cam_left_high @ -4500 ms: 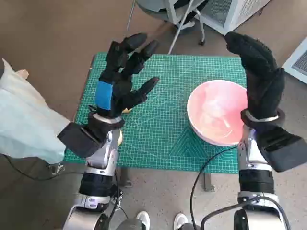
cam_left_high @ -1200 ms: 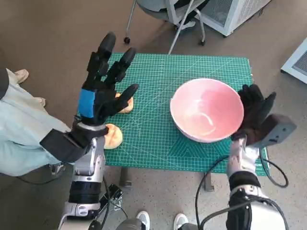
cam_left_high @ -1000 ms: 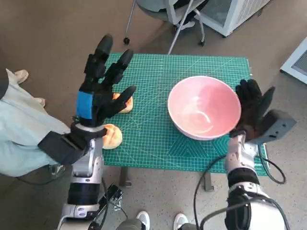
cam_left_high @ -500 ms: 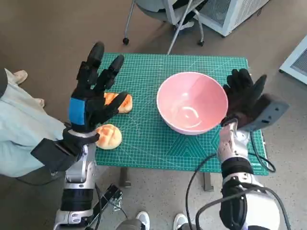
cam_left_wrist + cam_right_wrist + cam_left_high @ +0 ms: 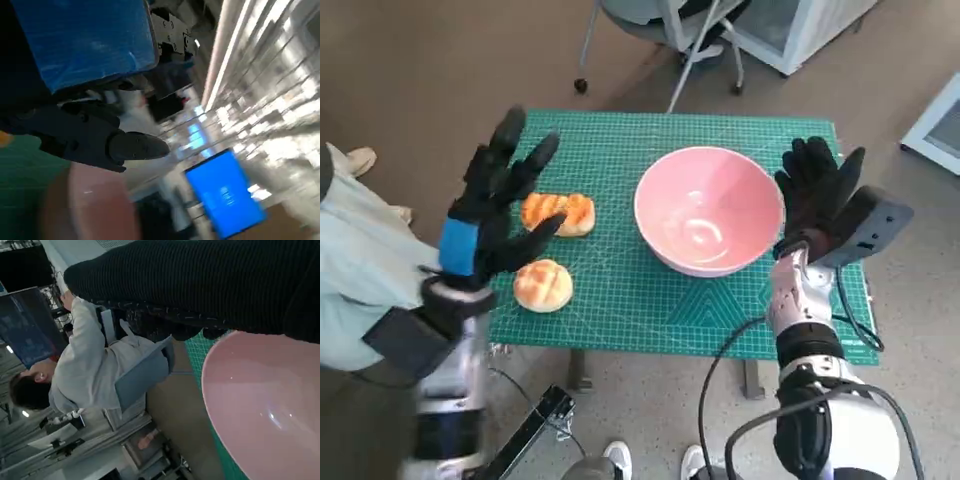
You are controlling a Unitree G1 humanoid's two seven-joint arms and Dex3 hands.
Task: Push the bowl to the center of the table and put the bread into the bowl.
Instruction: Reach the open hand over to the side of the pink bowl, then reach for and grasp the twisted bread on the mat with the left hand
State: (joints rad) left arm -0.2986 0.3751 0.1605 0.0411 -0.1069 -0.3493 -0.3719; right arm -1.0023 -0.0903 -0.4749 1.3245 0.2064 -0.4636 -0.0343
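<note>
Two pieces of bread on the green cutting mat (image 5: 650, 290), both well left of the pink bowl (image 5: 708, 210): a scored, toasted loaf (image 5: 558, 212) farther back, a round bun (image 5: 543, 285) nearer the front edge. Bowl upright, sitting slightly right of the mat's middle. Right hand (image 5: 817, 195) in the black glove, fingers spread, flat against the bowl's right side, holding nothing. Left hand (image 5: 492, 205), blue tape across its back, raised with fingers fanned apart, hovering left of the bowl over the bread, gripping nothing. Beyond the bowl, past the mat's far edge, chair legs (image 5: 685, 60). In the right wrist view, a seated person (image 5: 85, 370) in pale clothing beyond the bowl's rim.
</note>
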